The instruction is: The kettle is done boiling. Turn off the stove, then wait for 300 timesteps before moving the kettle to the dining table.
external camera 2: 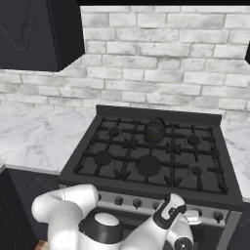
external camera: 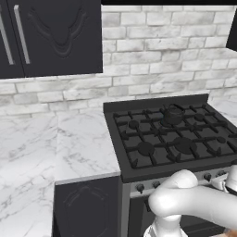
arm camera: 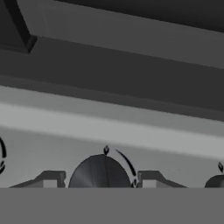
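Pincer [arm camera: 99, 181]: nearest item, at the stove's front strip. In the hand view its two dark fingertips [arm camera: 49, 178] stand one on each side of a round dark knob [arm camera: 99, 173], jaws part open around it; whether the tips touch the knob cannot be told. In the right base view the hand sits low against the strip, right of centre.

Knob row [external camera 2: 137, 202]: small dark knobs along the silver strip, more of them to either side of the hand.

Stove [external camera 2: 151, 161]: wide black range with cast-iron grates over several round burners. The front burners carry nothing. A raised black back panel closes the far edge.

Kettle [external camera 2: 155, 131]: small, squat, black, arched handle on top, upright on a rear middle burner, near the back panel. Its contents cannot be seen. Open grate lies in front of it and to both sides.

Bench [external camera: 69, 143]: white marble with grey veins, flush with the stove's left edge and running on past the right edge; the left stretch is broad and bare. Dark cabinet door [external camera: 85, 208] beneath it.

Wall [external camera 2: 161, 58]: pale brick behind the stove. Dark upper cabinet [external camera: 51, 37] hangs over the left bench, well above the top.
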Tool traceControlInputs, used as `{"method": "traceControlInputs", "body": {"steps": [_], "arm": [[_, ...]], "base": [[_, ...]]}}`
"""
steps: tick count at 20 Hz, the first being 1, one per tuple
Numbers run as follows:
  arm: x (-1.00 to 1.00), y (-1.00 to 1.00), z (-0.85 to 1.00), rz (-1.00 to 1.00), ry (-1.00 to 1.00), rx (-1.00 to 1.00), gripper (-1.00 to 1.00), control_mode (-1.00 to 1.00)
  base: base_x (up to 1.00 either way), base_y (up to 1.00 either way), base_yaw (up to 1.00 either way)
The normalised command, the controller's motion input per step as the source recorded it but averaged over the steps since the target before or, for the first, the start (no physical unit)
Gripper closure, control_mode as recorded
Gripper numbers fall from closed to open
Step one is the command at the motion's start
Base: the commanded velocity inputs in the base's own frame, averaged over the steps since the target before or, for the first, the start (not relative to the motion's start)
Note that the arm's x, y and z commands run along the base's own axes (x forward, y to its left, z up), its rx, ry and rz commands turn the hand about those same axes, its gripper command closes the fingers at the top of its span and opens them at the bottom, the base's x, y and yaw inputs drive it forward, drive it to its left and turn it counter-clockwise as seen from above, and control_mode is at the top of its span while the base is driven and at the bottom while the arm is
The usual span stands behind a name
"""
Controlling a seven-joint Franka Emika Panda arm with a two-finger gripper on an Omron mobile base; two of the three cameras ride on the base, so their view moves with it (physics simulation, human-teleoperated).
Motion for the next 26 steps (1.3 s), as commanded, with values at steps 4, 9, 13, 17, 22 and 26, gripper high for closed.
{"method": "traceControlInputs", "body": {"steps": [4, 9, 13, 17, 22, 26], "arm": [[0.0, -0.06, -0.16, -0.03, 0.08, 0.13, 1.0, -1.0], [0.0, -0.01, -0.14, -0.04, 0.08, 0.1, 1.0, -1.0], [0.0, 0.0, -0.18, -0.07, 0.1, 0.09, 1.0, -1.0], [0.0, 0.0, -0.23, -0.05, 0.12, 0.06, -1.0, -1.0], [0.0, 0.0, -0.18, 0.0, 0.06, 0.01, -1.0, -1.0], [-0.13, -0.03, 0.0, 0.0, -0.01, 0.03, -1.0, -1.0]], "base": [[0.0, 0.0, 0.0], [0.0, 0.0, 0.0], [0.0, 0.0, 0.0], [0.0, 0.0, 0.0], [0.0, 0.0, 0.0], [0.0, 0.0, 0.0]]}}
